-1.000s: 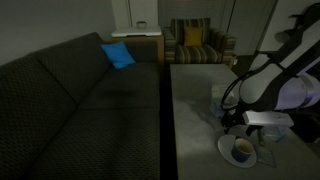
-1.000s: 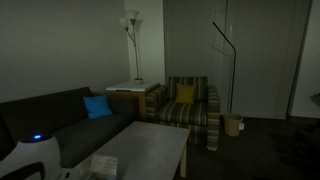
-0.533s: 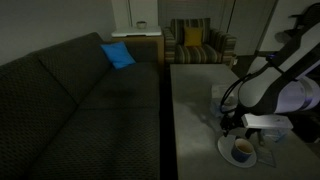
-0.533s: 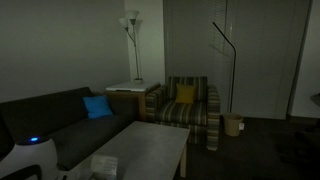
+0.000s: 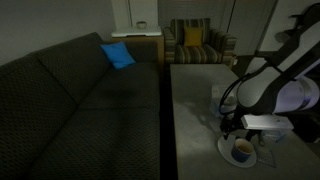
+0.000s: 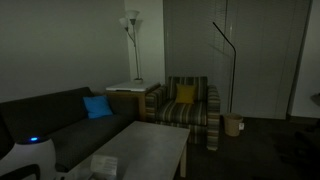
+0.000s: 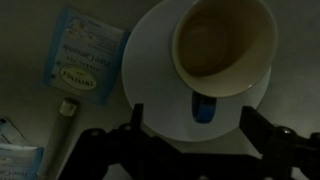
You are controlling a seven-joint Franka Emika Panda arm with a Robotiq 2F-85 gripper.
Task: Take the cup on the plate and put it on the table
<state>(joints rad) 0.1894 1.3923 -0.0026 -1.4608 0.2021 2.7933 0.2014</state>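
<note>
The cup, pale rimmed and dark inside, stands on the white plate at the top of the wrist view. The small blue thing at its near side is part of the cup. My gripper is open just above the plate's near edge, one finger on each side, not touching the cup. In an exterior view the cup sits on the plate on the grey table, right below the gripper.
A pale blue packet and a small stick-like thing lie on the table beside the plate. A pale boxy container stands behind the arm. The dark sofa runs along the table. The table also shows in an exterior view.
</note>
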